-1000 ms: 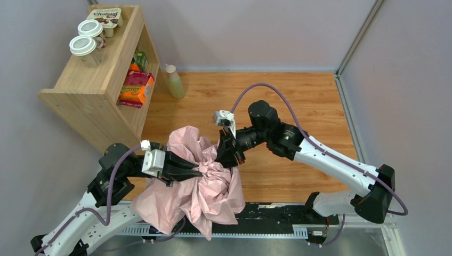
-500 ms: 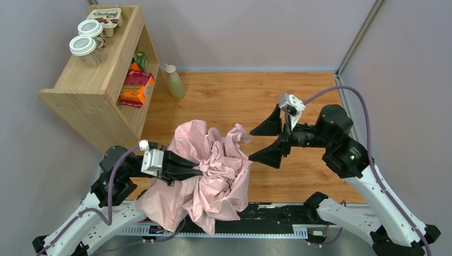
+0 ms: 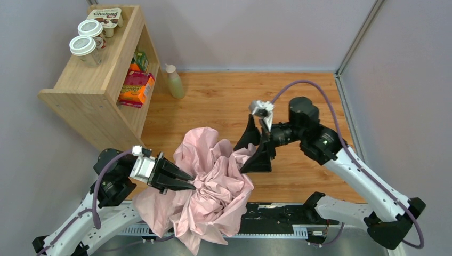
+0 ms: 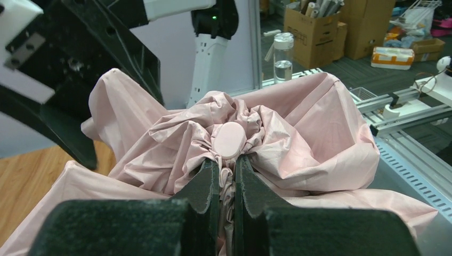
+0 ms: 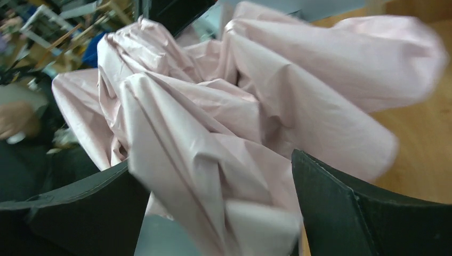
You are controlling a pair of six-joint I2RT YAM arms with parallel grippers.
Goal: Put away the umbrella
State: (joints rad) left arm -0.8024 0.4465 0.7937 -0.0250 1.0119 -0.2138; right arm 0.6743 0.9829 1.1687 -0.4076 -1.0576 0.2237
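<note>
**Umbrella.** The umbrella [image 3: 216, 184] is located at the near side of the table [image 3: 298, 90], between the two arms. Its pale pink canopy is bunched into loose, crumpled folds. The lower folds are suspended in the air above the black rail [image 3: 277, 216] at the near edge. A small pink oval cap [image 4: 229, 140] is seen at the centre of the gathered fabric in the left wrist view.

**Left tool.** The left tool [image 3: 192, 184] is clamped on the umbrella. In the left wrist view its fingers [image 4: 205, 178] are drawn almost together, and a pinch of gathered fabric is held between them just below the oval cap. The tool is entered into the canopy from the left side.

**Right tool.** The right tool [image 3: 240, 159] is held with its jaws wide apart at the far right edge of the canopy. In the right wrist view the pink folds are framed between the two spread fingers [image 5: 368, 213]. Contact between these fingers and the fabric cannot be determined, as that view is blurred.

**Surroundings.** A wooden shelf unit [image 3: 85, 90] is placed at the far left. Two lidded cups [image 3: 85, 45] and a yoghurt pack [image 3: 109, 16] are carried on its top, and boxed goods [image 3: 136, 88] are stored inside it. A pale bottle [image 3: 174, 81] is stood upright on the table just beside the shelf unit, well apart from the umbrella.
</note>
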